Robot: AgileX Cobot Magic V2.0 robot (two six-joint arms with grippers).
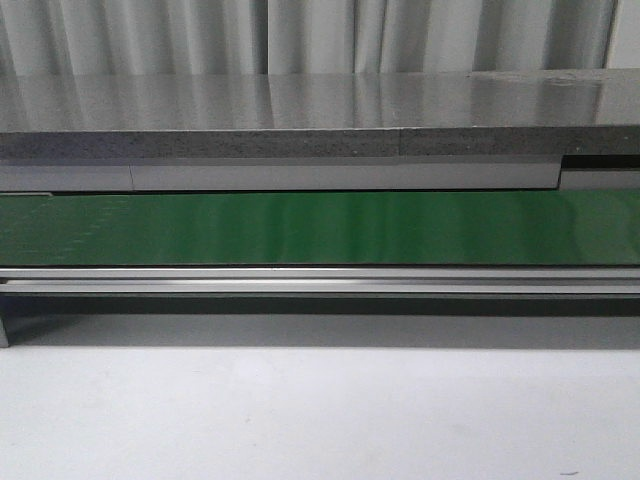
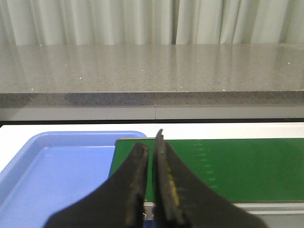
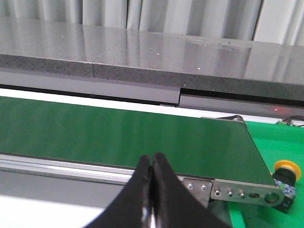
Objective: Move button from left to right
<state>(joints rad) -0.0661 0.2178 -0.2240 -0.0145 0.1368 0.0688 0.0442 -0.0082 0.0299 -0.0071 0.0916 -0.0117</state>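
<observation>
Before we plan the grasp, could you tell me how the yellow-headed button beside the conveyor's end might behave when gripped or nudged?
The button looks rigid, so probably firm to grip. Its round yellow head may slip between fingers; the blocky black body seems safer. Pushed, it would likelier tip than roll.

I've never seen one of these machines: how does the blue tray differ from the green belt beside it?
The blue tray is a shallow dish with a raised rounded rim; the green belt is flat and stretches out long. The tray is pale blue, the belt dark green in a metal frame. Both lie bare here.
</observation>
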